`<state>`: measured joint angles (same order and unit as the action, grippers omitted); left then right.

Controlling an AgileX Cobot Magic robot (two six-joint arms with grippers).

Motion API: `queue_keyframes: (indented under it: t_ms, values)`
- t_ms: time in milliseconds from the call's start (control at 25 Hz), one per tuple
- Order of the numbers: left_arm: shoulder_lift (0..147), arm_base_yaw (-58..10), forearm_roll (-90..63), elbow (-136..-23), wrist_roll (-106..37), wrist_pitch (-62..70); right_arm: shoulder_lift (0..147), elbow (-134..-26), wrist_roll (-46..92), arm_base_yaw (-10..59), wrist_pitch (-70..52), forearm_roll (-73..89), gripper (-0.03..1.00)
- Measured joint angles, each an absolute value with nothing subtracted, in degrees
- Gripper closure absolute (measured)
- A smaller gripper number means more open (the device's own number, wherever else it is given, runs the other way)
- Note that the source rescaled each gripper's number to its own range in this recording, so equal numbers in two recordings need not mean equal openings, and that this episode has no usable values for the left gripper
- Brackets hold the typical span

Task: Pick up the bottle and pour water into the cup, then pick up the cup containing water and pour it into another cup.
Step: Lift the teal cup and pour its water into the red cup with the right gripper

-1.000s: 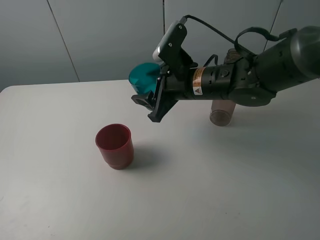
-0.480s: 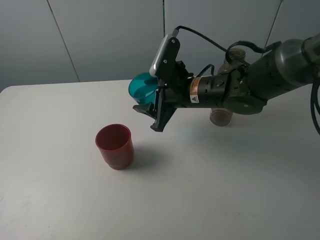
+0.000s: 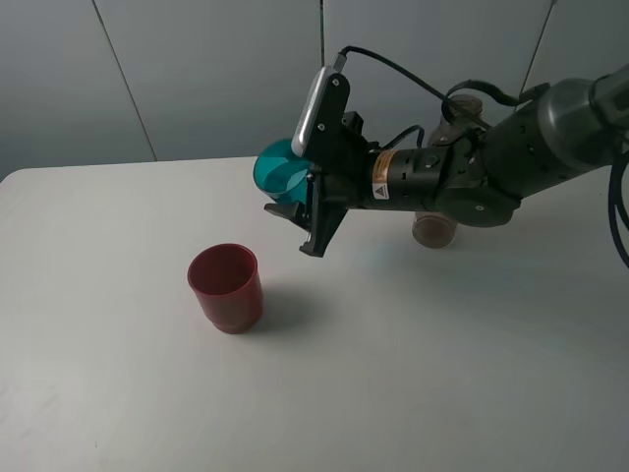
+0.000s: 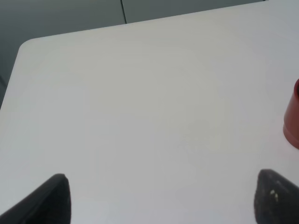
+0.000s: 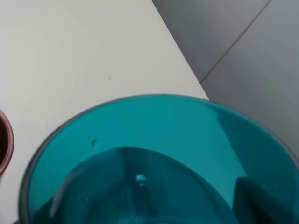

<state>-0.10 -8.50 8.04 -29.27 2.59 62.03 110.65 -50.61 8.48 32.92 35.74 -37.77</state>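
The second pour is set up but, as far as the views show, not yet begun. The bottle [image 3: 433,229] stands upright on the table [image 3: 413,374], well beyond the red cup [image 3: 226,287] and off to its right. It is mostly hidden behind the right arm and nothing grips it, so I judge the first step, bottle into teal cup, to be finished. The right gripper [image 3: 298,212] has its jaws closed tight on the teal cup [image 3: 279,174] and holds it in the air, higher than the red cup and to that cup's far right, not over its mouth. The teal cup is tipped well over, with its open mouth turned towards the red cup's side. The right wrist view looks straight into it [image 5: 154,158]. A paler curved patch and a droplet show inside, which may be water, though I cannot tell how much. No stream shows, and whether the red cup holds anything cannot be told. The left gripper [image 4: 161,203] hangs with its jaws wide apart and nothing between them, to the left of the red cup [image 4: 293,116]. What seems left is to bring the teal cup's lip over the red cup and tip the water in.
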Motion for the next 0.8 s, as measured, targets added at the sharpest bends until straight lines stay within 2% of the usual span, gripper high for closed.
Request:
queue_keyframes:
  t_ms: [480,800]
  values:
    - [-0.10,-8.50,8.04,-29.27,2.59,62.03,110.85,-50.61,15.18,34.64,35.00,-33.71,0.91]
    - [-0.10,-8.50,8.04,-29.27,2.59,62.03,110.85,-50.61,22.86,38.22,30.76,-30.14,0.91]
